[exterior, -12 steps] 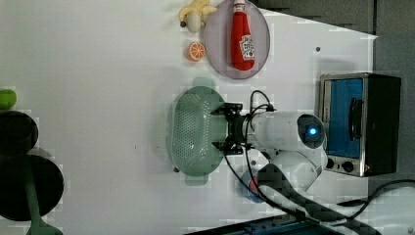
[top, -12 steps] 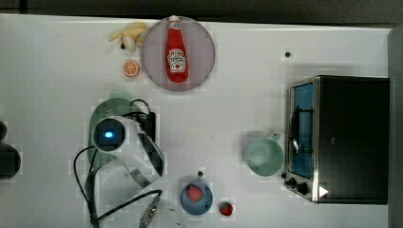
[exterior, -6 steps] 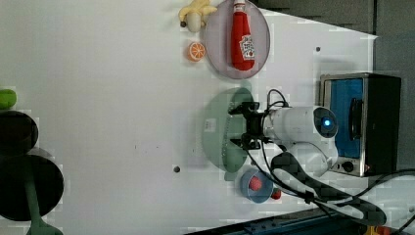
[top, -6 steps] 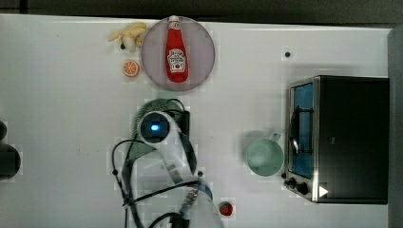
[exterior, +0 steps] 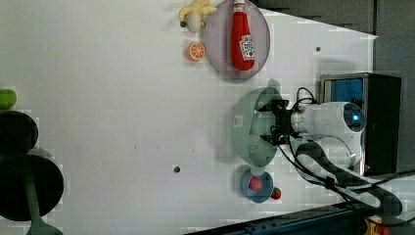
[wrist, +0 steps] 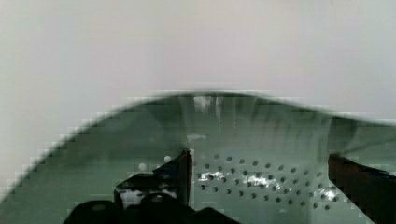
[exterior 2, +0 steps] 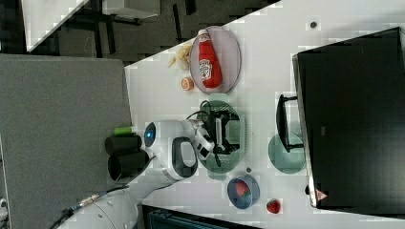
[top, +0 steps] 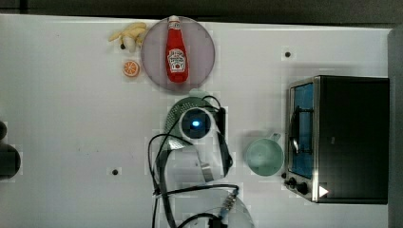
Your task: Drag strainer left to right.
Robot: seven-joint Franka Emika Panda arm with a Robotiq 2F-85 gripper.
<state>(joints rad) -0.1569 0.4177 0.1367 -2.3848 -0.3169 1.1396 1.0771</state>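
The strainer sits mid-table, between the ketchup plate and the little blue bowl. It looks light, stiff and slidey, so push its wall from inside. The gripper is down inside the bowl, fingers spread wide, holding nothing. In the top view the arm hides most of it.

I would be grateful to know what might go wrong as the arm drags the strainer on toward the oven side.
1. The cup stands between the strainer and the oven in the top view; further dragging may bump it.
2. The gripper sits open inside the bowl, so the strainer could tip or slip away.
3. The plate with the ketchup lies close alongside.
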